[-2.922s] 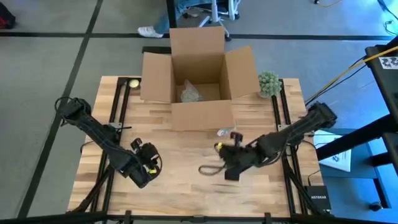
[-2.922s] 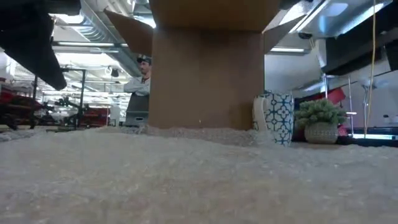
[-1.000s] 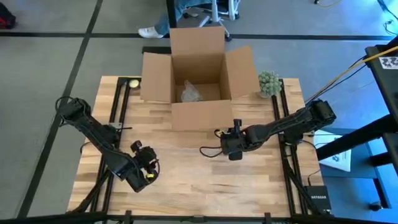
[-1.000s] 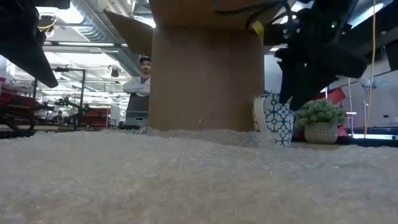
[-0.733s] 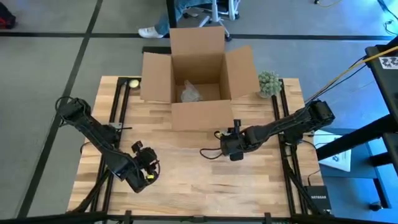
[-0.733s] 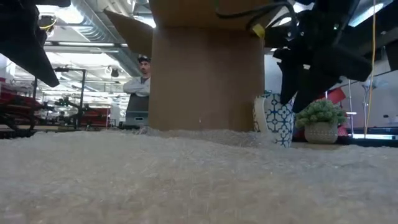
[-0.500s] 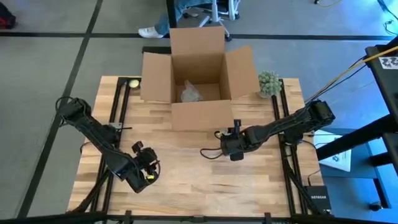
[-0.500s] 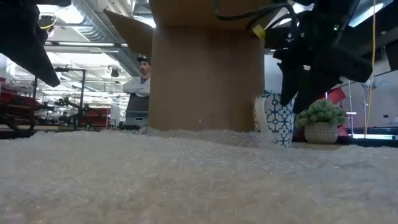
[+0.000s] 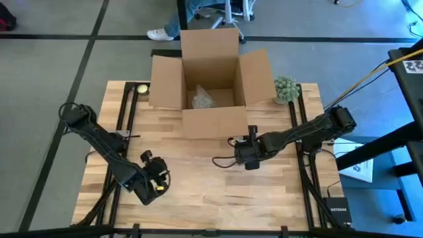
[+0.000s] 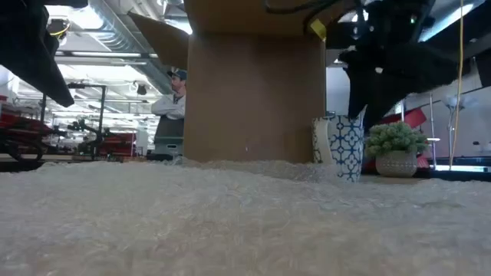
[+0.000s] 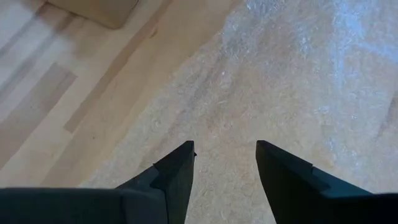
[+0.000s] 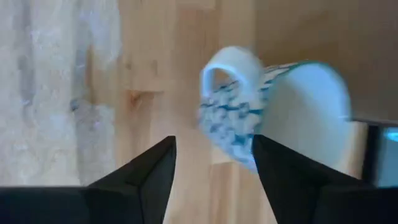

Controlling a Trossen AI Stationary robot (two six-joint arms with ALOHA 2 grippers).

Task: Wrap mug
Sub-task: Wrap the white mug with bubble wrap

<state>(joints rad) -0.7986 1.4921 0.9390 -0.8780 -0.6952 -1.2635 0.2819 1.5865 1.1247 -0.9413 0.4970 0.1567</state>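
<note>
Wooden slats of the desk (image 9: pixel 198 205) fill the high view, with an office floor around it and, in the low view, a workshop where a person (image 10: pixel 170 107) stands with folded arms. At the left, the left gripper (image 9: pixel 153 180) hovers near the desk's front corner, its fingers (image 11: pixel 177 171) spread apart over a sheet of bubble wrap (image 11: pixel 292 81) and holding nothing. In the middle, an open cardboard box (image 9: pixel 210 76) sits at the far edge. To its right, just beside the box's front corner, stands the blue-and-white mug (image 10: pixel 338 146), upright, with a small potted plant (image 10: pixel 395 149) further right. The right gripper (image 12: pixel 214 177) hangs close above the mug, fingers open and empty, lined up on the handle side. The step in hand looks like picking the mug up to bring it onto the wrap; to do that well, the fingers should come down astride the rim or the handle, squarely, and close firmly enough that the glazed wall does not slip, without knocking the mug into the box. From above, the right gripper hides the mug entirely; only the low and right wrist views show it. The wrap hardly shows from overhead, while the left wrist and low views show its bubbled texture plainly.
</note>
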